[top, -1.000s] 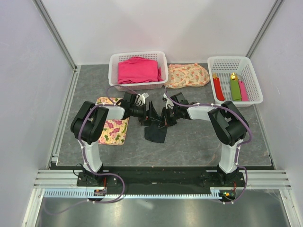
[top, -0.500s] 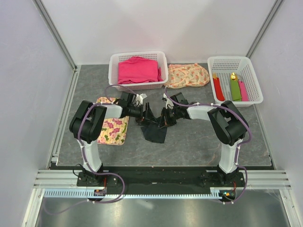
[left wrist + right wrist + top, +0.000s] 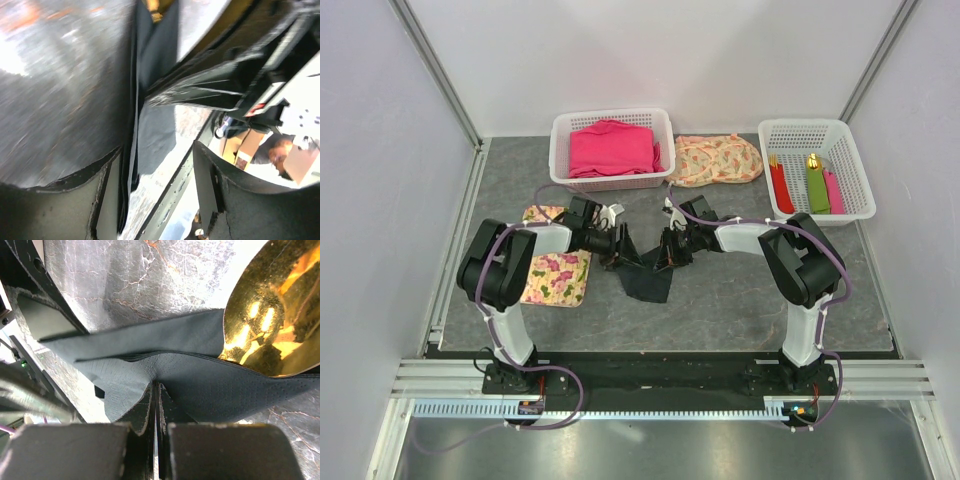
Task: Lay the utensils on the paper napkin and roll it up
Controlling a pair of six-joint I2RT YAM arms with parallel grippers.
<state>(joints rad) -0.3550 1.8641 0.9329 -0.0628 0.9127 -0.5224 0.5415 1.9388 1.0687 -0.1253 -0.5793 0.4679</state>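
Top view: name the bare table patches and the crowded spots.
Free: table between napkin and arm bases; right of the napkin, below the right basket; back-left corner beside the pink-cloth basket. Crowded: centre, where left gripper and right gripper meet.

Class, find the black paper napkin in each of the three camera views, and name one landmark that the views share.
Top external: the napkin lies at the centre of the table.
Left wrist: the napkin runs as a dark strip up the middle.
Right wrist: the napkin spans the middle, folded, meeting a gold spoon at the upper right.
Shared landmark: the grey mottled table surface, seen around the napkin in all three.
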